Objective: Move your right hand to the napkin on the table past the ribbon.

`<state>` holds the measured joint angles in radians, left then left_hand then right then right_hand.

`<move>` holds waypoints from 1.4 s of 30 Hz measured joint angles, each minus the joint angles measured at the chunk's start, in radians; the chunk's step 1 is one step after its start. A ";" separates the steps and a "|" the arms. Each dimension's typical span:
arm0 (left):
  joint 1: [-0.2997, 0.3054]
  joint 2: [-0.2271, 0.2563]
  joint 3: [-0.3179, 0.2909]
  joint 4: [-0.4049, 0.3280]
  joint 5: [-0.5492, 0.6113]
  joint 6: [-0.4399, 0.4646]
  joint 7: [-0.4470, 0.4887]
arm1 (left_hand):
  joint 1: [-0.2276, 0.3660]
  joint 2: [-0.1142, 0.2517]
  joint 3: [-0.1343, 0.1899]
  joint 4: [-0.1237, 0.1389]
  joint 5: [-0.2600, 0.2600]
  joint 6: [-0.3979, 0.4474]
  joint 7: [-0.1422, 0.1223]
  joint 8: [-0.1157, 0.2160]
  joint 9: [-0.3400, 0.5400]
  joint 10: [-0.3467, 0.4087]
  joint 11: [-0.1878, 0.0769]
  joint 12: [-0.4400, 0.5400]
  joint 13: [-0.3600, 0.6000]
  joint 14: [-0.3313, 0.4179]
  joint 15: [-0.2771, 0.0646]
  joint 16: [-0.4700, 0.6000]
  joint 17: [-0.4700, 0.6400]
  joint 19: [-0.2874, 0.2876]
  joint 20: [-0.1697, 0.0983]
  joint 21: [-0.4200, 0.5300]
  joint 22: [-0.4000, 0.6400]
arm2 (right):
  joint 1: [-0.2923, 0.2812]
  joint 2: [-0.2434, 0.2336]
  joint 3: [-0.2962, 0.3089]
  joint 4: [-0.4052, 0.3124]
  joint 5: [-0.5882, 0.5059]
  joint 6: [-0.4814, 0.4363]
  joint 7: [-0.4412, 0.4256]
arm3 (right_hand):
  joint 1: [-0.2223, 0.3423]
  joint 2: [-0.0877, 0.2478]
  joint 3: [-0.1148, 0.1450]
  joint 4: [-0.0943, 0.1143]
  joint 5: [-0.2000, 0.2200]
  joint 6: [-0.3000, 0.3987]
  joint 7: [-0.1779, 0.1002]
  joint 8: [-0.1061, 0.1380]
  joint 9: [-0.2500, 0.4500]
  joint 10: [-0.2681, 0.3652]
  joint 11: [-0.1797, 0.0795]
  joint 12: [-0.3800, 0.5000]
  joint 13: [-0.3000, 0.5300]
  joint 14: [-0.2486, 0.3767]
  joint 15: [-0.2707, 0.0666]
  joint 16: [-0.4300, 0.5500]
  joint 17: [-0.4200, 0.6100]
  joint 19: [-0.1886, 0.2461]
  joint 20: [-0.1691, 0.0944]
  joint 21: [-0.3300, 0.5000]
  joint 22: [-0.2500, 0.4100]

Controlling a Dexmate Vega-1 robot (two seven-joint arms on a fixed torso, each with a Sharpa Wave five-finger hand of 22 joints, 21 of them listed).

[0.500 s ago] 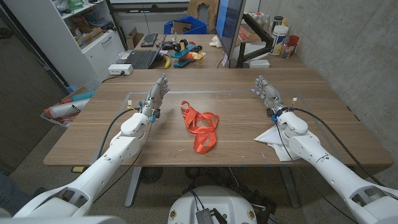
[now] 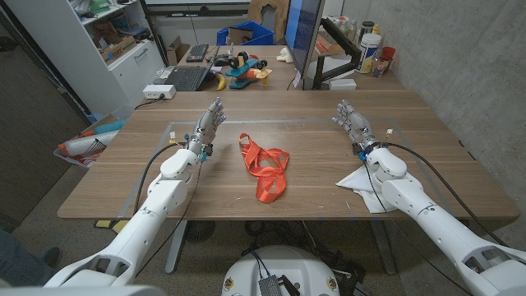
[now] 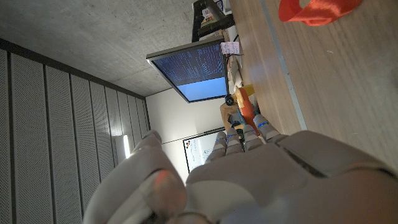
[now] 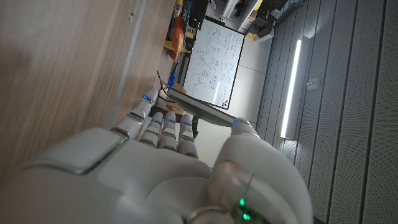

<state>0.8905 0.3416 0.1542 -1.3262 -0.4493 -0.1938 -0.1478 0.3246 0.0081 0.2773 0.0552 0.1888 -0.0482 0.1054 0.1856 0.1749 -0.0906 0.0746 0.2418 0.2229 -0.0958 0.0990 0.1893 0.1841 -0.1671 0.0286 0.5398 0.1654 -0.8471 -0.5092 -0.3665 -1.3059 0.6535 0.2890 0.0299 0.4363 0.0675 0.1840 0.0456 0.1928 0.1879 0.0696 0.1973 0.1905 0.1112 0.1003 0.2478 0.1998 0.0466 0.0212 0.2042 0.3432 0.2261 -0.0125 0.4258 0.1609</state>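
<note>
An orange ribbon (image 2: 265, 170) lies in loose loops at the middle of the wooden table (image 2: 312, 136); its edge also appears in the left wrist view as the ribbon (image 3: 320, 9). A white napkin (image 2: 357, 180) lies near the table's front right, partly under my right forearm. My right hand (image 2: 352, 123) is open, fingers stretched toward the far side, well beyond the napkin; the right hand (image 4: 168, 174) holds nothing. My left hand (image 2: 206, 127) is open on the ribbon's left, fingers extended; the left hand (image 3: 249, 180) is empty.
Behind the table stand a monitor (image 2: 302, 37) on an arm, a laptop (image 2: 182, 77), a white power box (image 2: 159, 91) and toys. Bottles (image 2: 371, 45) sit at the back right. Grey tape outlines the table's middle.
</note>
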 measured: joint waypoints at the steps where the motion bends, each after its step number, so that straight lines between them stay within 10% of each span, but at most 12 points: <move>1: 0.000 -0.002 -0.003 0.000 0.007 0.003 -0.005 | 0.000 0.000 0.000 0.000 0.000 0.000 0.000 0.000 0.000 0.000 0.000 0.000 0.000 -0.001 0.000 0.000 0.000 0.000 0.000 0.000 0.000 | 0.000 0.000 0.000 0.001 0.000 0.000 0.000 | 0.000 0.000 0.000 0.000 0.000 0.000 0.000 0.000 0.000 0.000 0.000 0.000 0.000 0.000 0.000 0.000 -0.001 0.000 0.000 0.000 0.000; 42: -0.008 -0.101 -0.120 0.007 0.132 0.059 -0.104 | 0.009 0.009 0.008 -0.008 0.000 0.006 0.005 0.000 0.000 0.004 0.004 -0.007 -0.014 0.000 0.000 0.000 -0.003 -0.005 0.005 -0.030 0.000 | -0.024 -0.036 -0.001 -0.048 -0.062 0.052 -0.008 | -0.003 0.003 0.000 0.000 0.000 0.016 -0.005 0.000 0.000 0.019 -0.006 -0.008 -0.005 0.030 -0.002 0.007 -0.019 0.034 0.005 -0.016 0.005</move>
<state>0.8827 0.2402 0.0340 -1.3188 -0.3177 -0.1345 -0.2519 0.3337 0.0173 0.2854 0.0469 0.1886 -0.0426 0.1107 0.1855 0.1747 -0.0863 0.0786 0.2351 0.2089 -0.0962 0.0994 0.1891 0.1814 -0.1723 0.0339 0.5101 0.1652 -0.8709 -0.5450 -0.3677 -1.3543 0.5919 0.3410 0.0217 0.4332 0.0704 0.1840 0.0456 0.1928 0.2039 0.0642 0.1973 0.1908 0.1307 0.0947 0.2397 0.1951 0.0771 0.0194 0.2113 0.3246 0.2603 -0.0073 0.4101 0.1655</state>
